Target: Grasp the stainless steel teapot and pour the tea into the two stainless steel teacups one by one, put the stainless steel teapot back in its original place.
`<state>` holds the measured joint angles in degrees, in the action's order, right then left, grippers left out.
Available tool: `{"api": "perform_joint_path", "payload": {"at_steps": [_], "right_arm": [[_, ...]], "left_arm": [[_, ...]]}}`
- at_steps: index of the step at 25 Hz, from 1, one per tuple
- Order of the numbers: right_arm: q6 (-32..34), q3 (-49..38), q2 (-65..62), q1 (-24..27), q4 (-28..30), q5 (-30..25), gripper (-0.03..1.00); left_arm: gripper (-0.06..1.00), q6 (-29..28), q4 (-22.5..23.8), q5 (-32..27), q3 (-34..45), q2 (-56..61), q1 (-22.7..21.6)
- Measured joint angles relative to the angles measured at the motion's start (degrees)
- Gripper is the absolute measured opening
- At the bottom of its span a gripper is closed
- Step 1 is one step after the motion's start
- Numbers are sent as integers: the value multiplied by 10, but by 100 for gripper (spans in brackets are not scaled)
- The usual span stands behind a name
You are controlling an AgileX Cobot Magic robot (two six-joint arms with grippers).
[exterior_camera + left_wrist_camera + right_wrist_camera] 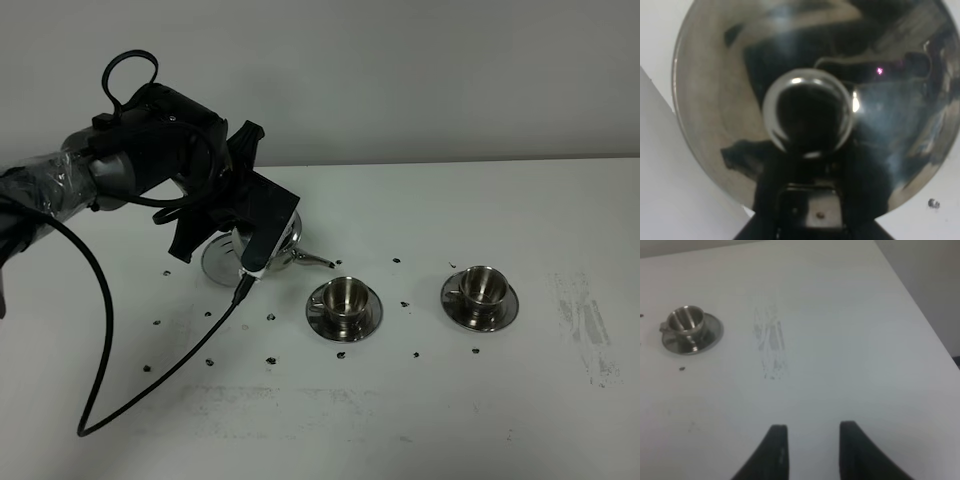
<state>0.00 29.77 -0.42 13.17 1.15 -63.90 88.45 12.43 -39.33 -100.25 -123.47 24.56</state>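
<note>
The stainless steel teapot (290, 243) hangs under my left gripper (262, 235), mostly hidden by it. Its thin spout (315, 260) points at the left teacup (345, 296). The left wrist view is filled by the teapot's lid and knob (807, 112), with the handle mount at the frame edge. The gripper seems shut on the handle, and its fingers are hidden. The round steel trivet (217, 263) shows partly, just left of the pot. The right teacup (483, 286) sits on its saucer and also shows in the right wrist view (686, 321). My right gripper (812, 452) is open and empty over bare table.
Dark specks (340, 354) are scattered on the white table (450, 420) around the cups and trivet. A black cable (100, 330) droops from the left arm onto the table. Scuff marks (585, 320) lie right of the right cup. The table's far edge meets a grey wall.
</note>
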Motion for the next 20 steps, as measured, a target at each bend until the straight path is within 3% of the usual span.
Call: {"api": "perform_joint_path", "payload": {"at_steps": [20], "right_arm": [[0,0,0,0,0,0,24]], "left_arm": [[21,0,75,4,0,0,36]]}}
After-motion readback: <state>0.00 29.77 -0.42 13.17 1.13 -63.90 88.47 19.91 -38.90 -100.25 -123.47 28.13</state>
